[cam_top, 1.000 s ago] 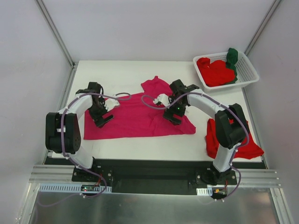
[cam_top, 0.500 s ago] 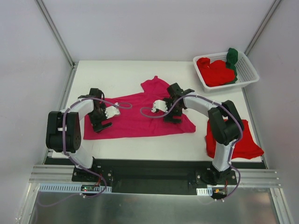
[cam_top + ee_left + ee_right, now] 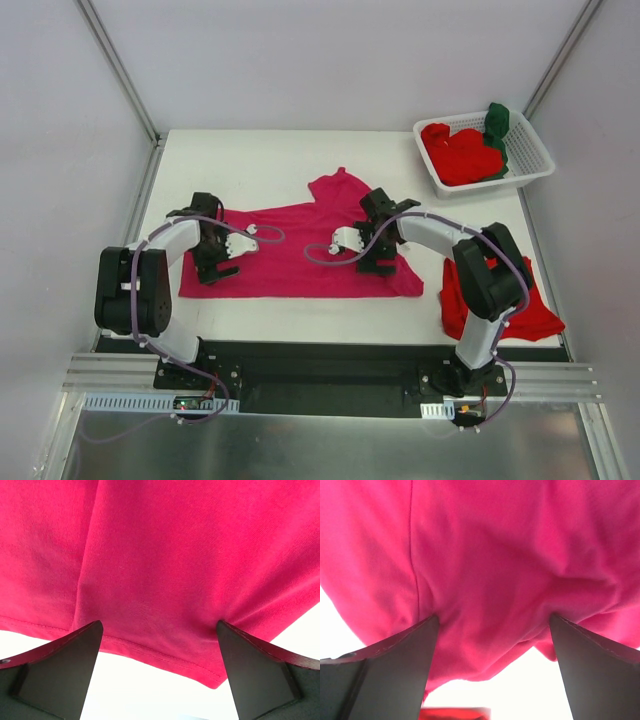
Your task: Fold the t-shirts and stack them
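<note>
Far-right basket [image 3: 533, 168] holds red shirts [image 3: 458, 155] and a green shirt [image 3: 497, 124]. The pink shirt [image 3: 300, 258] lies flat mid-table, with the left gripper [image 3: 159, 625] and right gripper [image 3: 494, 616] both spread wide on it. A lone red shirt [image 3: 533, 316] sits near right, partly behind the right arm.

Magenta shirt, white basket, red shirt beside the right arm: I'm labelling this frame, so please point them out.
magenta shirt [image 3: 290, 262], top view, flat middle.
white basket [image 3: 537, 140], top view, right wall.
red shirt [image 3: 535, 316], top view, right part.
</note>
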Controlling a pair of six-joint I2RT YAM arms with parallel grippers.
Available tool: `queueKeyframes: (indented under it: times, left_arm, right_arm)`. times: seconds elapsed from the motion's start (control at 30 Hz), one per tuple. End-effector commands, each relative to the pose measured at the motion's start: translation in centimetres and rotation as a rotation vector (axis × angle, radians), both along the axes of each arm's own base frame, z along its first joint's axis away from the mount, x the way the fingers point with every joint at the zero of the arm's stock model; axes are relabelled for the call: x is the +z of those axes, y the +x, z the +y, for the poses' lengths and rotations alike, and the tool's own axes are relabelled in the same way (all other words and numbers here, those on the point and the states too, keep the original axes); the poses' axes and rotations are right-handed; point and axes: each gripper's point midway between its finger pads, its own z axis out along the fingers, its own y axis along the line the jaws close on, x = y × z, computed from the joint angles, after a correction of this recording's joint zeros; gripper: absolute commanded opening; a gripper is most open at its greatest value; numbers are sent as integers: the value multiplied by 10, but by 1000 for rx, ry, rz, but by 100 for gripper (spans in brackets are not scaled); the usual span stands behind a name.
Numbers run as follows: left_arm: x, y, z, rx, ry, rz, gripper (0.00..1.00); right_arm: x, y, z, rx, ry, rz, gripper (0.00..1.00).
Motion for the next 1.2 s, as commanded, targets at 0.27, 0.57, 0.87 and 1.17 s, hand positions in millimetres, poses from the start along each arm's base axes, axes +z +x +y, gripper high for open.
queueKeyframes:
  times: [0.27, 0.57, 0.87, 1.17]
  left_arm:
    - [-10, -33, -28, -159, -66, 114, 99]
    - [-1, -87, -30, -173, -90, 238, 99]
    - [15, -98, -29, -154, -96, 228, 99]
    - [163, 42, -51, 253, -311, -165, 99]
  right_arm:
    - [13, -106, -52, -202, -168, 248, 97]
    - [10, -112, -48, -252, -187, 209, 96]
    - [9, -89, -49, -236, -226, 126, 96]
    - [103, -13, -31, -458, -82, -96, 96]
